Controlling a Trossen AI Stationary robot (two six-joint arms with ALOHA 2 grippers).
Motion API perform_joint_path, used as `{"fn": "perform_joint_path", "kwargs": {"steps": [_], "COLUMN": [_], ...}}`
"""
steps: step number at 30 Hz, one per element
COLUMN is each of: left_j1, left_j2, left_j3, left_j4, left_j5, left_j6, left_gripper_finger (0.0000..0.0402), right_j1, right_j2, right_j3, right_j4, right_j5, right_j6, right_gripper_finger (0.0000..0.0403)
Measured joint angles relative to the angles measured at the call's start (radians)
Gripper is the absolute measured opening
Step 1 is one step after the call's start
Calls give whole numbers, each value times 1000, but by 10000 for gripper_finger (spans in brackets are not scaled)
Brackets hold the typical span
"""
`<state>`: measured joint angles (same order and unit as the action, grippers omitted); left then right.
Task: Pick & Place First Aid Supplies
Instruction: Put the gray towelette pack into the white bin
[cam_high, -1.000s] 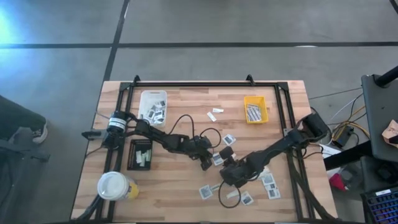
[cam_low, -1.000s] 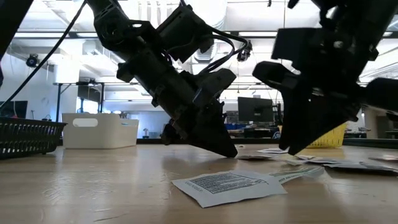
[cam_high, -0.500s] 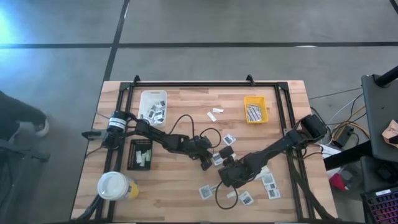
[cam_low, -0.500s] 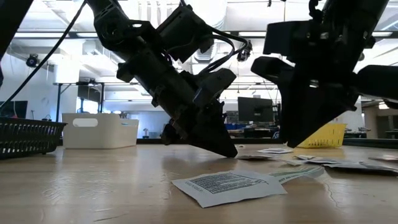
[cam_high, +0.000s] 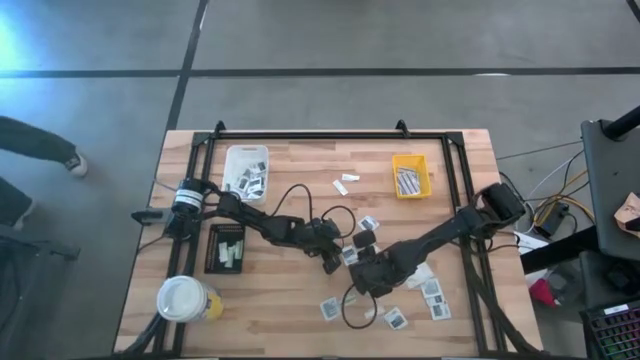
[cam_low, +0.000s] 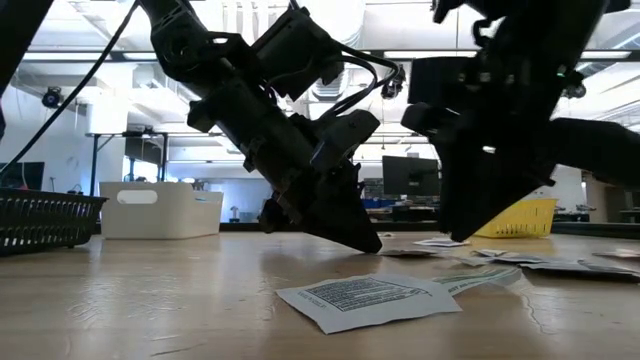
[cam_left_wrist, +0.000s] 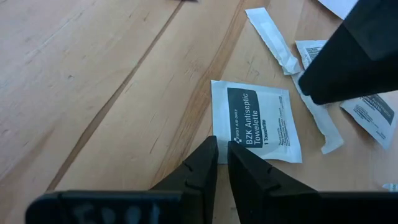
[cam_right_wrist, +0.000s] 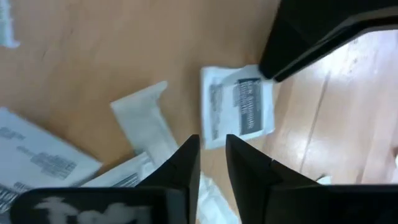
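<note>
On the slatted wooden worktop (cam_high: 300, 310), the white rectangular plastic tray (cam_high: 246, 166) sits at the far left, the yellow rectangular plastic tray (cam_high: 410, 176) at the far right. The black mesh tray (cam_high: 225, 248) lies nearer, left of centre, the white-lidded yellow cup (cam_high: 183, 298) nearer again. Flat white first-aid packets (cam_high: 430, 290) scatter near right, beside the 2 grippers at centre.

White towelette packet (cam_left_wrist: 257, 121), flat on the wooden table: dark panel printed "BZK Antiseptic Towelette", with "1 Towelette" beneath it and "FIRST AID ONLY" in small type along the panel's side. Further fine print on it is too small to read. Printing on the other packets and strips is illegible.
</note>
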<state>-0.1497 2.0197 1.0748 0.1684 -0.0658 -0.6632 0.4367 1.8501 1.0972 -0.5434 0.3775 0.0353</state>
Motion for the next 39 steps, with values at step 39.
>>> {"fn": "perform_joint_path", "kwargs": {"steps": [39], "left_j1": [11], "left_j2": [0], "left_j3": [0], "left_j4": [-3], "left_j5": [63], "left_j6": [-220], "left_gripper_finger": [60], "right_j1": [1], "right_j2": [17], "right_j3": [-109], "right_j4": [221], "right_j5": [113], "right_j6": [-167], "right_gripper_finger": [108]}}
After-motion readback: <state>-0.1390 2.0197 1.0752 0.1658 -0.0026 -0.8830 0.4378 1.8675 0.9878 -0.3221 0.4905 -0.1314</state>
